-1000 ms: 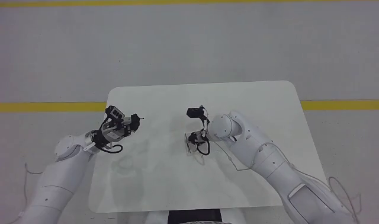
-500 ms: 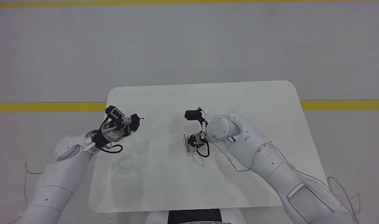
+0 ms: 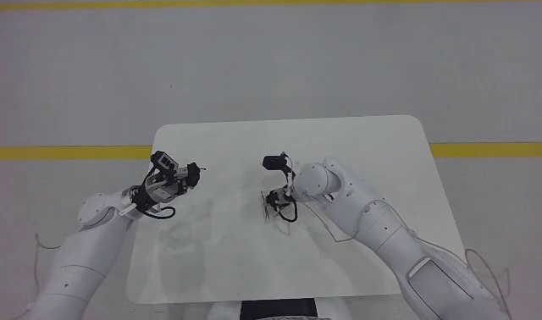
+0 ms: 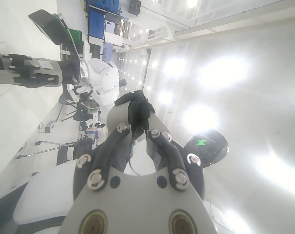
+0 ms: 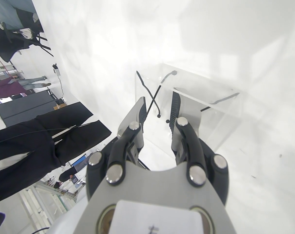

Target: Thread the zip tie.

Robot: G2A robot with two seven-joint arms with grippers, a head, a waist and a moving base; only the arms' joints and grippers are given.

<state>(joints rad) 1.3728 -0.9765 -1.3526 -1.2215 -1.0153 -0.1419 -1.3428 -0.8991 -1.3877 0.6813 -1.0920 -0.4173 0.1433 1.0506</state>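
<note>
Several thin black zip ties (image 5: 152, 95) lie crossed inside a small clear box (image 5: 193, 97) on the white table (image 3: 364, 142). My right gripper (image 5: 158, 109) hangs open just above the box, its ribbed pads (image 5: 175, 105) on either side of the crossed ties and touching none. From above, this gripper (image 3: 276, 203) covers the clear box (image 3: 268, 208) near the table's middle. My left gripper (image 4: 137, 103) is raised over the table's left side, shut, pointing roughly level to the right. Its tips carry a dark black bunch, and a thin black strand runs down between the fingers. In the top view it (image 3: 191, 173) sits well left of the box.
Another zip tie (image 5: 224, 98) rests along the box's far wall. Bare table surface surrounds the box, with wide room between the two arms. The right arm (image 4: 33, 74) appears large at the left of the left wrist view.
My right gripper has edged a little to the left over the clear box. The left arm has stayed still.
</note>
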